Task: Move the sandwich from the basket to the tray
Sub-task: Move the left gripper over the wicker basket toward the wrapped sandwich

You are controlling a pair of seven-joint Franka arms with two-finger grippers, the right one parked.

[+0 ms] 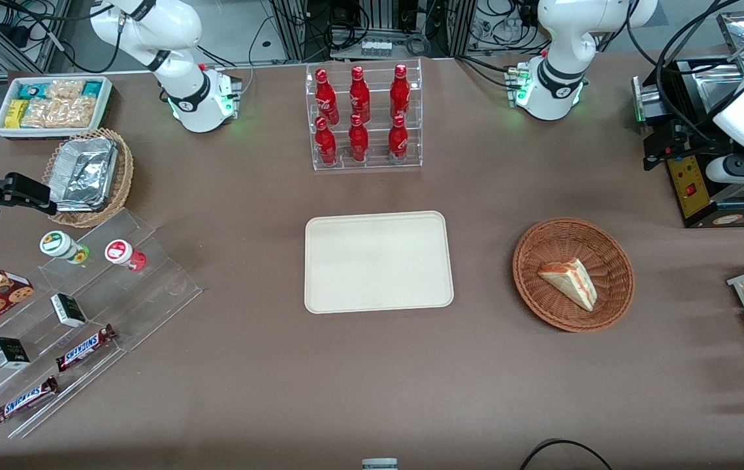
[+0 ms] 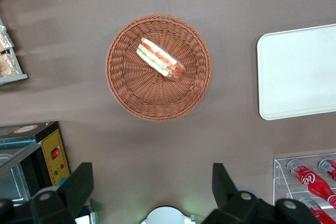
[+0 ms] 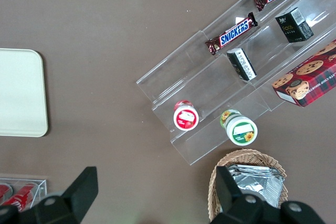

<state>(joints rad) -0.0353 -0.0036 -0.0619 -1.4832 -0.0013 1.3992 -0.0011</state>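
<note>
Wicker basket: the reddish-brown woven basket (image 2: 159, 67) is seen directly ahead of the gripper (image 2: 152, 190) in the wrist view, with bare brown table (image 1: 372, 378) between the two.

Sandwich: the sandwich (image 2: 160, 59) is lying in the basket, near its middle, well below the raised gripper and untouched.

Long axis: the wedge is laid slantwise across the line of the fingers, neither along nor square to it; some wrist turn is judged likely before a clean grasp across the bread faces.

Gripper state: the two fingers (image 2: 79, 187) are spread wide and nothing is held.

Tray: the cream tray (image 2: 299, 72) is set off to one side of the gripper, apart from the basket, and nothing is on it.

Nearer arm: the basket is placed toward the working arm's end of the table, so it is judged to be well within that arm's reach.

Stage: the pick is judged not yet begun; a forward and downward approach is called for.

Views: the filling stripes and the fingers are shown by the left wrist view. In the front view the gripper is made out at the upper right, and the basket (image 1: 573, 274), the sandwich (image 1: 569, 281) and the tray (image 1: 378, 261) are shown together, side by side.
</note>
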